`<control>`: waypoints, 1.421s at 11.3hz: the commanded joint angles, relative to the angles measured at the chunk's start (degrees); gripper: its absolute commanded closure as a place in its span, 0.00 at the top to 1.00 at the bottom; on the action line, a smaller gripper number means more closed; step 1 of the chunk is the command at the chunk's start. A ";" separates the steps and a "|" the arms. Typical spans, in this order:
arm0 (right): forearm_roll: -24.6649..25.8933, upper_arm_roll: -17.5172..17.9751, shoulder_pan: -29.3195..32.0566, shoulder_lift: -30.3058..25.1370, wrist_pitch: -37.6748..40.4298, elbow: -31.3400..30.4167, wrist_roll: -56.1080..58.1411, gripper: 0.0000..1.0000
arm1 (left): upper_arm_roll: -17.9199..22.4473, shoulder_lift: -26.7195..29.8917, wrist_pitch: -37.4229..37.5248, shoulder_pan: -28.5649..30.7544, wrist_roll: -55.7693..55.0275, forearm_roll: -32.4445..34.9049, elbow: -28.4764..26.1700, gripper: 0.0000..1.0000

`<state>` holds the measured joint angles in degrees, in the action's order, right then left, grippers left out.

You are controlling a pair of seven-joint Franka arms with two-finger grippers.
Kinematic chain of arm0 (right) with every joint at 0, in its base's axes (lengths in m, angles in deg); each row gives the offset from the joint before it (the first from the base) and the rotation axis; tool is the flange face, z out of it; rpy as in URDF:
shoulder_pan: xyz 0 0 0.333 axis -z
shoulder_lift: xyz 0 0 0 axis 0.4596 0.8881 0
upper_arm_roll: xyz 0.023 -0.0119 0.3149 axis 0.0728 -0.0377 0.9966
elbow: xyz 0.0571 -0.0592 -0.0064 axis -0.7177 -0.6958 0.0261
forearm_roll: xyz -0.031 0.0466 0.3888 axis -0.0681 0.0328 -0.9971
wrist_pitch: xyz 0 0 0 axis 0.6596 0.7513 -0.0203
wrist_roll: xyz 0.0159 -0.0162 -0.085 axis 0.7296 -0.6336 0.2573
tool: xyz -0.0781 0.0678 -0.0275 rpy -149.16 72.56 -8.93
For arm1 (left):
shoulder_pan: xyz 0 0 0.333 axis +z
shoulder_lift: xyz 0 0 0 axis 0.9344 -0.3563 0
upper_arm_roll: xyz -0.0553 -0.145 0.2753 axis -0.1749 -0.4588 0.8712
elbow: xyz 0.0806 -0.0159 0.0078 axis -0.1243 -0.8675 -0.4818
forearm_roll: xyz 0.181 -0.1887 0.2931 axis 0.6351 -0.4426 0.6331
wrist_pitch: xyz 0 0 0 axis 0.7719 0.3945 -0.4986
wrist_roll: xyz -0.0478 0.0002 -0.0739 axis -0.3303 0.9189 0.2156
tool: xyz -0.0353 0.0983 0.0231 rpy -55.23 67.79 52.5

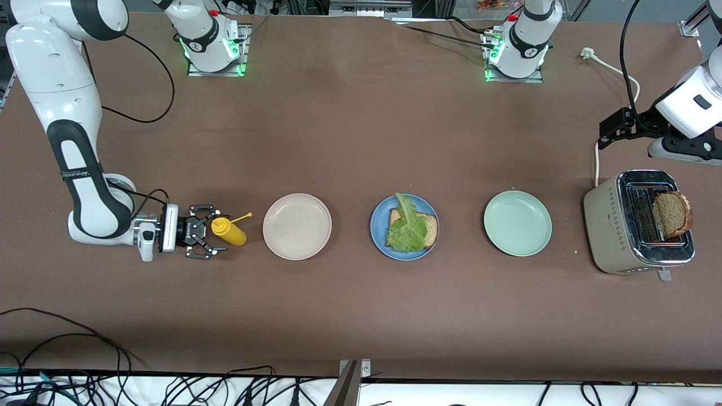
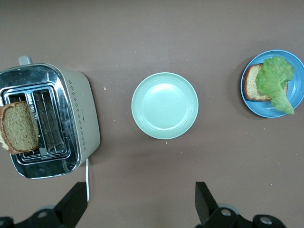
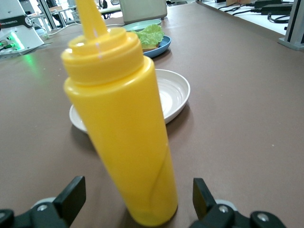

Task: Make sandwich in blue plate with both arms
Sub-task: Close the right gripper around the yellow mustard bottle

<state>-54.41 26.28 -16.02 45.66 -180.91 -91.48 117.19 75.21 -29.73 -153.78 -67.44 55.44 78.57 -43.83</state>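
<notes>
Right gripper [image 1: 204,232] sat low at the table w/ fingers wide open around the upright yellow squeeze bottle [image 1: 229,232], not clamped. Left gripper [image 2: 137,209], also open, hung over the table near the toaster [image 1: 632,225]. One bread slice [image 1: 424,230] & lettuce leaf [image 1: 407,225] lay on the blue plate [image 1: 379,225]; 2nd slice [image 1: 671,213] stood in the toaster.

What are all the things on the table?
blue plate: 1, blue, middle of the plate row.
bread: 1 slice, brown, on the blue plate, under the lettuce.
lettuce: 1 leaf, green, on the bread.
beige plate: 1, beige, beside the blue plate, toward the right arm's end.
green plate: 1, pale green, beside the blue plate, toward the left arm's end.
toaster: 1, beige and chrome, at the left arm's end.
toast: 1 slice, brown, sticking up from the toaster.
bottle: 1, yellow, beside the beige plate.
right gripper: 1, black, open around the bottle.
left gripper: 1, black, open, up over the table by the toaster.
</notes>
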 commanded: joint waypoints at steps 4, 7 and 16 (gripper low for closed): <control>-2.66 0.65 -0.88 0.53 -3.81 -0.84 2.89 0.49 | -0.03 -0.65 1.14 0.16 1.02 0.72 1.77 1.00; -3.37 0.57 -1.14 0.53 -5.49 -0.67 2.89 0.00 | -0.03 -0.65 1.14 0.16 1.02 0.72 1.77 1.00; 10.57 -1.97 -8.43 -8.59 -12.24 -0.23 -20.88 0.00 | -0.03 -0.65 1.14 0.34 1.02 0.72 1.77 1.00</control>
<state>-50.18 26.23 -21.19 41.85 -191.07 -90.73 106.04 75.24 -29.73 -153.78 -67.40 55.44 78.57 -43.83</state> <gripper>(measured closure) 0.709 0.000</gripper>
